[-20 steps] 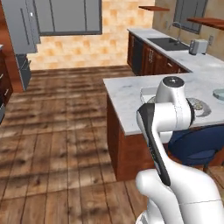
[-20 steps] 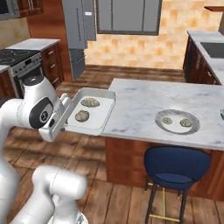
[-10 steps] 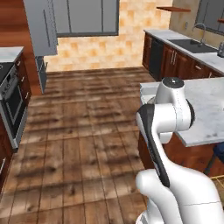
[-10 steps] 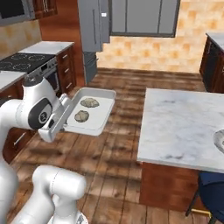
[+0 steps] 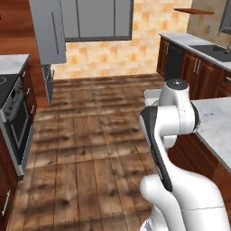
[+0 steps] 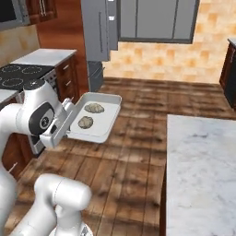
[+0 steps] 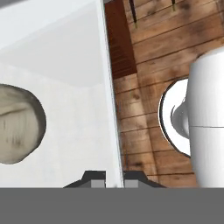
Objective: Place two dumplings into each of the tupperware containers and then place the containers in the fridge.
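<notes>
Wood floor stretches ahead to the fridge [image 6: 100, 32] by the tiled wall. My gripper [image 7: 114, 177] is pinched tight on the rim of a tub [image 6: 109, 117], carried level over the floor beside the arm, with two dumplings [image 6: 94, 108] loose inside. I'd judge it light and stiff, but the dumplings could slide if it tips.

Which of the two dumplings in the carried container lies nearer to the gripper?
The dumpling at the container's held end; the other dumpling lies toward the far rim, away from the gripper.
</notes>
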